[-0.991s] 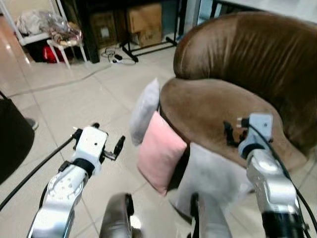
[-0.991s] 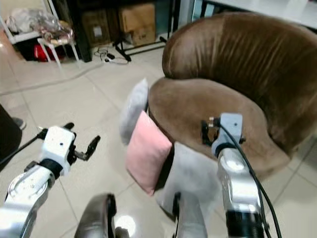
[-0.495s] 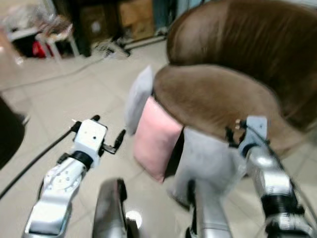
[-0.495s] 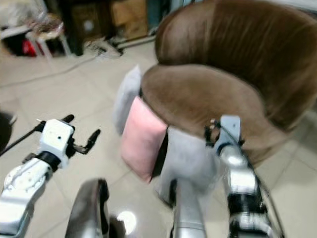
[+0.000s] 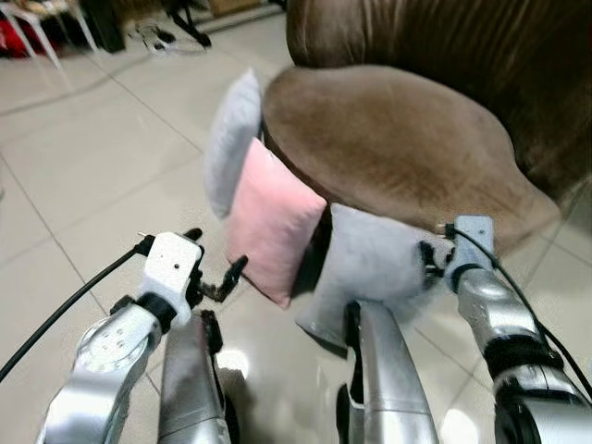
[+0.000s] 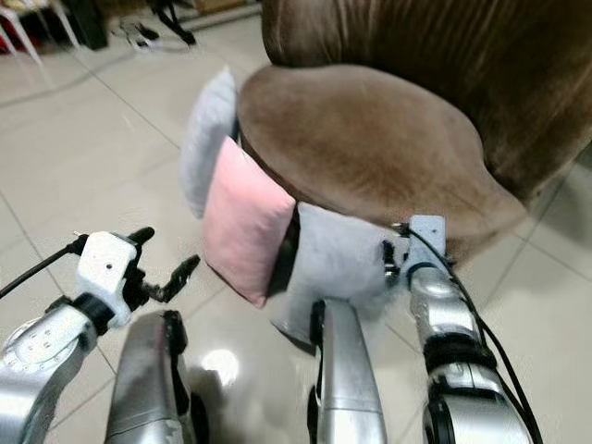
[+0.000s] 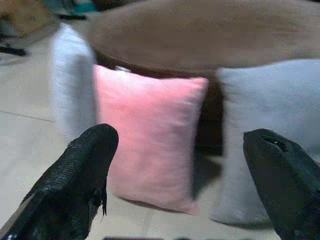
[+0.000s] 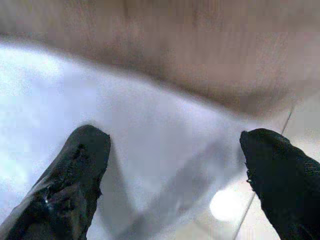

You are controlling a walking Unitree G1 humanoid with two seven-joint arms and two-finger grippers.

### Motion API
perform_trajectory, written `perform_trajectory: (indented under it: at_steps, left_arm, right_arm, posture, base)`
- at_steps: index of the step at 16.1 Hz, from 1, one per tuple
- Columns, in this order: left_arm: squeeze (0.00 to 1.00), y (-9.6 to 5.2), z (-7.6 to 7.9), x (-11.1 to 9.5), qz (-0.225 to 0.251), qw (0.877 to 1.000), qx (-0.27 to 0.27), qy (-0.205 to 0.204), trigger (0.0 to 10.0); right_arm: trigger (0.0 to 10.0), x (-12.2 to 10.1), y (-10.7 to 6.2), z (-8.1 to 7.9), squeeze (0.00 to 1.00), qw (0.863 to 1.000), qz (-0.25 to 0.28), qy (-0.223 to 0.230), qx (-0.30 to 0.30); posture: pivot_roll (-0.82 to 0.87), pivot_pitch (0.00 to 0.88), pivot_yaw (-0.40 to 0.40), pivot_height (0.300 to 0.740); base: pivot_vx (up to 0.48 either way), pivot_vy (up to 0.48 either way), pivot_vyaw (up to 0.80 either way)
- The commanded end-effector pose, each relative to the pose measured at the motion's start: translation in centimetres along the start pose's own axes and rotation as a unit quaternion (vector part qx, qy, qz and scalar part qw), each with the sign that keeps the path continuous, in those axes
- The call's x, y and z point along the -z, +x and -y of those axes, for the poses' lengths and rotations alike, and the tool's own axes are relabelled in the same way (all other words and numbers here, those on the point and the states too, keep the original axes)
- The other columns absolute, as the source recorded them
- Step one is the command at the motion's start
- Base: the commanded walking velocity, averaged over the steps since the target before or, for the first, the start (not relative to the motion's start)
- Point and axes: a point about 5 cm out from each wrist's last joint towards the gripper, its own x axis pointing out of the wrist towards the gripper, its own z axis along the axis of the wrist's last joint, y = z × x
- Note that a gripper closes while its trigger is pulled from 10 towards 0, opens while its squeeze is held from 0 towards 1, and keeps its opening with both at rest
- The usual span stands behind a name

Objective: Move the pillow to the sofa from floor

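Three pillows lean against the front of the brown sofa (image 5: 388, 139), standing on the tiled floor. A pink pillow (image 5: 271, 222) is in the middle, with a grey pillow (image 5: 231, 139) to its left and a pale grey pillow (image 5: 370, 264) to its right. My left gripper (image 5: 217, 254) hovers open just left of the pink pillow's lower edge; in the left wrist view its fingers (image 7: 85, 165) frame the pink pillow (image 7: 150, 135). My right gripper (image 5: 427, 261) is open at the pale grey pillow's right edge, under the seat rim, close against that pillow (image 8: 150, 150).
My two silver legs (image 5: 384, 379) stand close in front of the pillows. Open tiled floor (image 5: 83, 185) stretches to the left. Cables and stand legs (image 5: 166, 23) lie far back. A black cable (image 5: 65, 310) trails from my left arm.
The view has tilted down and come closer to the sofa. Both arms have come lower: the right gripper dropped from over the seat to the pale grey pillow, the left nears the pink one.
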Motion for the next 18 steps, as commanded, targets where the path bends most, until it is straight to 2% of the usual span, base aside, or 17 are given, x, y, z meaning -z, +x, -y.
perform_trajectory:
  at_steps: [1,2,3,4,5,6,7,8,10,14,18]
  left_arm:
    - [1.0,-0.4,0.3,-0.1,-0.005,1.0,0.017,-0.006,10.0]
    - [1.0,-0.7,0.6,-0.1,-0.009,1.0,0.023,-0.011,10.0]
    - [1.0,-0.9,0.8,-0.1,-0.01,0.999,0.031,-0.019,10.0]
    - [1.0,-1.1,1.1,-0.2,-0.01,0.999,0.037,-0.023,10.0]
    - [1.0,-1.2,1.1,-0.3,-0.011,0.999,0.037,-0.023,10.0]
    - [1.0,-1.4,1.2,-0.3,-0.011,0.999,0.038,-0.025,10.0]
    - [1.0,-1.4,1.2,-0.4,-0.012,0.999,0.037,-0.026,10.0]
    - [1.0,-1.6,1.1,-0.4,-0.014,0.999,0.035,-0.026,10.0]
    - [1.0,-1.6,0.9,-0.3,-0.017,0.999,0.033,-0.027,10.0]
    - [1.0,-1.6,0.9,-0.3,-0.017,0.999,0.033,-0.027,10.0]
    - [1.0,-1.0,1.1,-0.4,-0.015,0.999,0.042,-0.028,10.0]
  right_arm:
    - [10.0,1.6,0.1,0.1,1.0,0.999,-0.048,-0.011,-0.005]
    - [10.0,2.2,0.1,0.0,1.0,0.997,-0.07,-0.017,-0.005]
    - [10.0,2.5,0.2,-0.1,0.0,0.997,-0.079,0.015,0.002]
    - [10.0,2.6,0.3,-0.7,0.0,0.994,-0.083,0.068,-0.005]
    - [10.0,2.4,0.4,-0.9,0.0,0.993,-0.077,0.089,-0.008]
    - [4.7,2.1,0.5,-1.2,0.0,0.991,-0.066,0.12,-0.014]
    - [1.0,1.8,0.6,-1.3,0.0,0.989,-0.058,0.132,-0.015]
    - [0.0,1.5,0.7,-1.5,0.0,0.987,-0.047,0.15,-0.019]
    - [0.0,1.3,0.7,-2.0,0.0,0.986,-0.041,0.158,-0.029]
    - [0.0,1.3,0.7,-2.0,0.0,0.986,-0.041,0.158,-0.029]
    - [0.0,1.3,0.7,-2.3,0.0,0.987,-0.035,0.152,-0.037]
  posture:
    - [-0.06,0.221,-0.035,0.467]
    - [-0.06,0.232,-0.038,0.467]
    - [-0.06,0.239,-0.039,0.467]
    - [-0.05,0.244,-0.044,0.467]
    - [-0.05,0.245,-0.046,0.467]
    - [-0.04,0.245,-0.05,0.467]
    - [-0.04,0.244,-0.052,0.467]
    - [-0.04,0.241,-0.053,0.467]
    - [-0.04,0.235,-0.05,0.467]
    - [-0.04,0.235,-0.05,0.467]
    - [-0.04,0.209,-0.048,0.467]
  base:
    - [0.0,0.0,0.0]
    - [0.0,0.0,0.0]
    - [0.0,0.0,0.0]
    - [0.0,0.0,0.0]
    - [0.0,0.0,0.0]
    - [0.0,0.0,0.0]
    - [0.0,0.0,0.0]
    - [0.0,0.0,0.0]
    - [0.0,0.0,0.0]
    - [0.0,0.0,0.0]
    - [0.0,0.0,0.0]
